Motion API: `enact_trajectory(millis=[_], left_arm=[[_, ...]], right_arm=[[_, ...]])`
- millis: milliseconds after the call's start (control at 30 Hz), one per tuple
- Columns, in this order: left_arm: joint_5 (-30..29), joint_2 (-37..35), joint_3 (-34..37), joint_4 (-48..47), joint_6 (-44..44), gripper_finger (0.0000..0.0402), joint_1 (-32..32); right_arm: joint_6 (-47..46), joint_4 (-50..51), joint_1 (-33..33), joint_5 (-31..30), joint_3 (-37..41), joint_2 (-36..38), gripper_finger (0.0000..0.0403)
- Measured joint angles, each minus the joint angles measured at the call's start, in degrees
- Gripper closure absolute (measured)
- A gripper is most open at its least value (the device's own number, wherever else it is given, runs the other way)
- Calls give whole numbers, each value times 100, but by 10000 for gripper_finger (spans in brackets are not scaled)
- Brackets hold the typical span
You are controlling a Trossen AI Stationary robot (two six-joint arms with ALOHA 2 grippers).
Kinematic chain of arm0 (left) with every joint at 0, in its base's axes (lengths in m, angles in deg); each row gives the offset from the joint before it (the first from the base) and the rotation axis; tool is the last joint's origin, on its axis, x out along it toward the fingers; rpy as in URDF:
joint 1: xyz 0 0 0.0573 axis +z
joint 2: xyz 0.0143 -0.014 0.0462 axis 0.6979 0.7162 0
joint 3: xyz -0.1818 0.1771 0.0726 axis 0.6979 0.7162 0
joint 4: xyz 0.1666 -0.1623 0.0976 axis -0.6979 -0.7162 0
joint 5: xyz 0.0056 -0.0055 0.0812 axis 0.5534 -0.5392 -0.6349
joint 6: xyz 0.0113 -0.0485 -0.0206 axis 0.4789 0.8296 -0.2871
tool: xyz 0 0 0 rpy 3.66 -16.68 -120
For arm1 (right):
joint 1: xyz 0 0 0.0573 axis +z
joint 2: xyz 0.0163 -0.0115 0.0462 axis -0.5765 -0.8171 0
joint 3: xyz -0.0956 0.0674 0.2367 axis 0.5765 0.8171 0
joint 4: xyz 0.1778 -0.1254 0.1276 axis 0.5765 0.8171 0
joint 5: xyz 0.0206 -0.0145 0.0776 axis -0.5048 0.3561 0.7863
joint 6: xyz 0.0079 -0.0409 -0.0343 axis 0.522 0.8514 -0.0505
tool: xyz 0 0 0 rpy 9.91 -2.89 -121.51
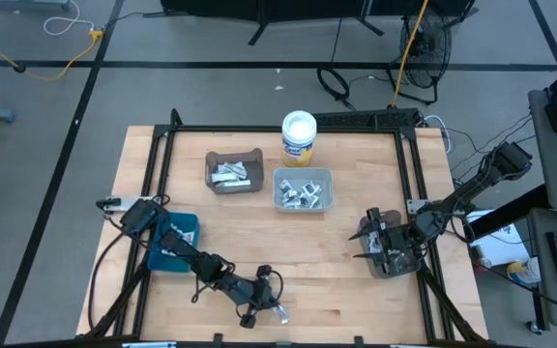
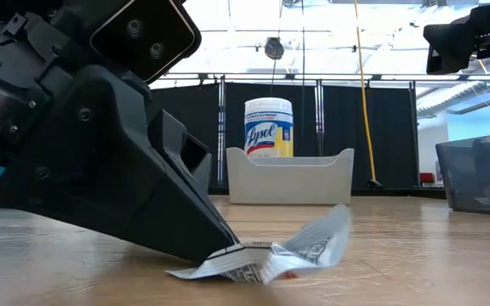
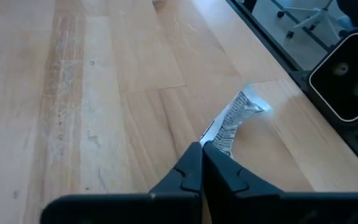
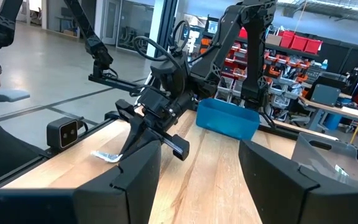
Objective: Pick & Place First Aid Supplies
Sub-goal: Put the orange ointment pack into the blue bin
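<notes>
Left gripper, at six o'clock on the table, pinches a crumpled packet flat on the wood; grasp apparently made, lift next. Right gripper waits wide at three o'clock.

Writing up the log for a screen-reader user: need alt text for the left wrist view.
The left claw, shut, pinches one end of a crinkled white and silvery first aid packet that lies on the light wooden table. A black camera box sits at the table's edge beyond the packet.
</notes>
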Motion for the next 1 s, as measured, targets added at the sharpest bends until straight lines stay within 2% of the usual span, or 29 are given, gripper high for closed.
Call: enact_trajectory(millis=[300, 467, 567, 767, 900, 1000], left_arm=[[-9, -26, 0, 50, -40, 398, 1], [-573, -177, 2, 52, -140, 398, 0], [-1127, -445, 2, -144, -204, 397, 1], [-2666, -1271, 2, -1385, -163, 398, -41], [-3837, -1861, 2, -2657, 318, 400, -147], [-4470, -2273, 2, -3658, 976, 398, -265]], right_arm=[[1, 0, 1, -4, 0, 0, 190], [1, 0, -1, -5, 0, 0, 190], [0, 2, 0, -5, 0, -1, 190], [1, 35, -1, -4, 0, 0, 190], [1, 48, -1, -5, 0, -2, 190], [1, 48, -1, -5, 0, -2, 190]])
